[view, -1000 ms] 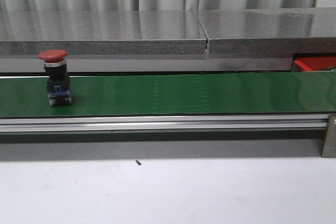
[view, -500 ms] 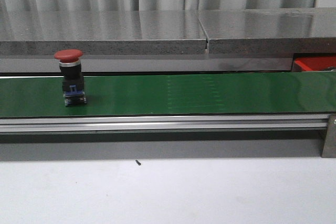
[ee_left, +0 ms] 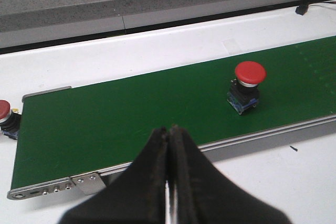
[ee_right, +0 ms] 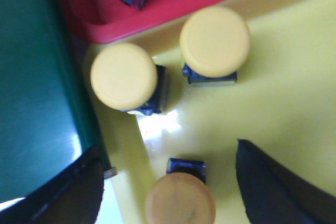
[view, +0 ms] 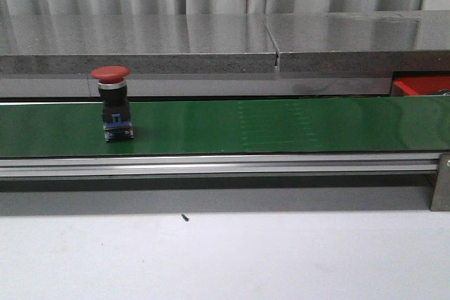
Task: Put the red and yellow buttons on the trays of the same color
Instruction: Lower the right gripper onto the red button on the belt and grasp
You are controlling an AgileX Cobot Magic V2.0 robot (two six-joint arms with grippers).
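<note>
One red button (view: 113, 102) upright, apparently black-bodied.

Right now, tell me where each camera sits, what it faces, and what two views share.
Front view: looks forward across the green belt at a red button; red tray corner at right; no robot parts show.
Left wrist view: above the belt's end, looking down; left tool shut, empty; a second red button sits off the belt.
Right wrist view: straight down over the yellow tray holding three yellow buttons; right tool open.
Shared: front and left wrist views both show the belt and its button.
</note>
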